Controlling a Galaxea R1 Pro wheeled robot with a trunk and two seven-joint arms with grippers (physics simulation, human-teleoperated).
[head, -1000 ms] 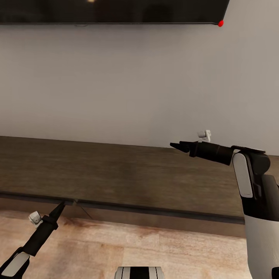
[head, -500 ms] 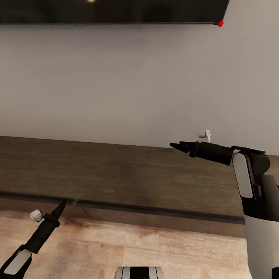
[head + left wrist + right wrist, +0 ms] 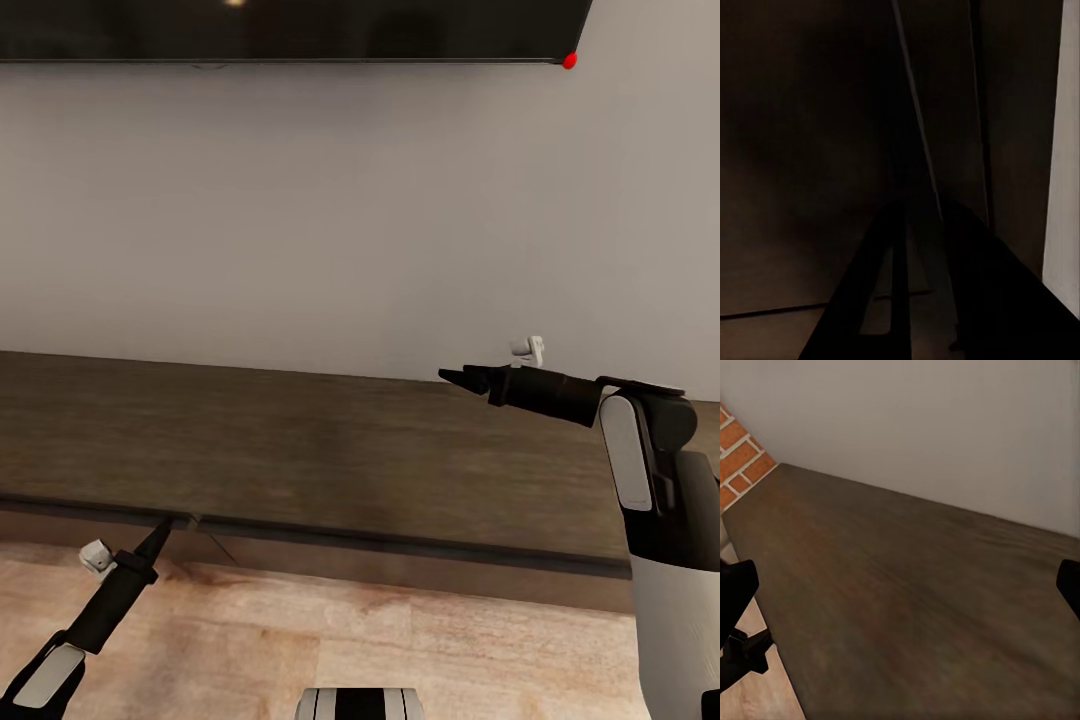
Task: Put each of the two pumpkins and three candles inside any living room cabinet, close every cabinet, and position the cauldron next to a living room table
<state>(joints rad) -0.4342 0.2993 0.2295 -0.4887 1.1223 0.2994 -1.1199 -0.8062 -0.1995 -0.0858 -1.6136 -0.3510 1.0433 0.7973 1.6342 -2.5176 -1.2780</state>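
The cabinet point(image 3: 330, 460) is a long, low dark-brown unit running across the head view under a grey wall. Its top is bare. My left gripper point(image 3: 158, 535) is shut, and its tip rests at the cabinet's front top edge beside a seam between drawer fronts. In the left wrist view the shut gripper point(image 3: 904, 217) points at the dark cabinet front point(image 3: 810, 150). My right gripper point(image 3: 448, 376) hovers over the cabinet top toward the right. In the right wrist view it point(image 3: 900, 592) is open, fingers wide apart above the wood point(image 3: 945, 555). The pumpkins, candles, cauldron and table are out of view.
A black wall-mounted screen point(image 3: 290, 30) hangs above the cabinet on the grey wall point(image 3: 350, 200). Light wooden floor point(image 3: 300, 630) lies in front of the cabinet. Red brickwork point(image 3: 739, 465) stands at one end of the cabinet.
My left arm has crept slightly to the right, with its tip staying at the cabinet's front edge. The right arm has not moved.
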